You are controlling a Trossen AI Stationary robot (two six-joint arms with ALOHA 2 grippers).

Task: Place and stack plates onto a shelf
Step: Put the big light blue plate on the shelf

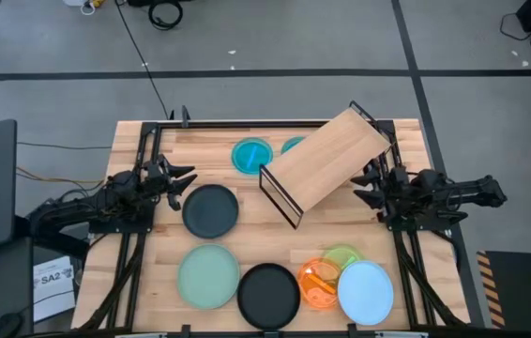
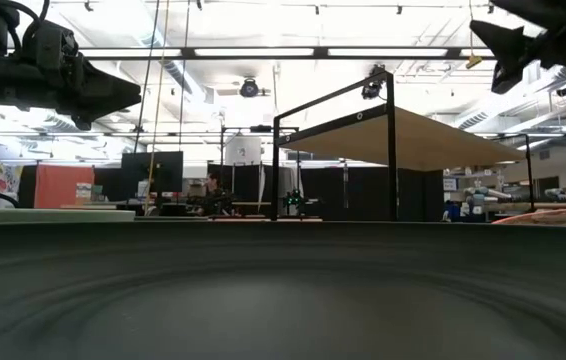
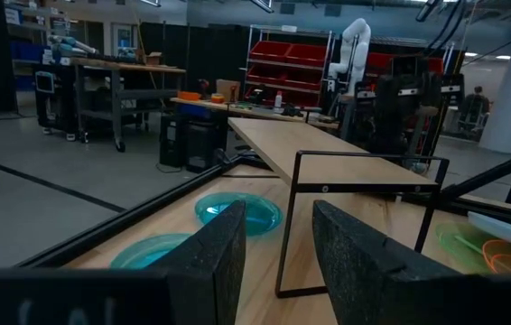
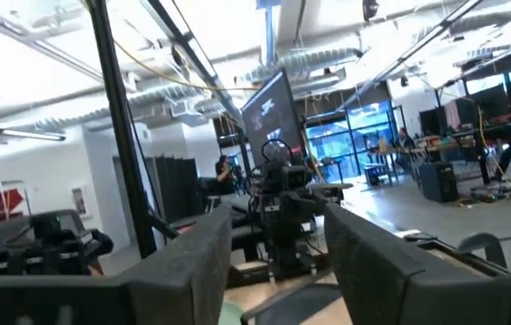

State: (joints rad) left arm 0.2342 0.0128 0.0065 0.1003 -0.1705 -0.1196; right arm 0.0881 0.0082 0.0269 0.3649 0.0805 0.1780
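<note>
The shelf [image 1: 326, 161], a light wooden board on a black wire frame, stands slanted on the table's far right-of-middle part; it also shows in the left wrist view [image 3: 328, 149]. Two teal plates [image 1: 251, 155] lie at its far-left side, one partly hidden by the board. A dark plate [image 1: 211, 210] lies mid-table; a mint green plate [image 1: 208, 275] and a black plate [image 1: 268, 294] lie flat toward the near edge. The orange [image 1: 317, 284], lime green [image 1: 343, 255] and light blue [image 1: 366, 291] plates overlap near right. My left gripper [image 1: 186, 185] hovers open, left of the dark plate. My right gripper [image 1: 359, 185] hovers open by the shelf's right end.
The wood-plank tabletop [image 1: 275, 246] has bare room between the shelf and the near row of plates. Black arm mounts and rails run along both side edges [image 1: 129, 253]. In the low view a dark plate's rim [image 2: 283, 290] fills the foreground.
</note>
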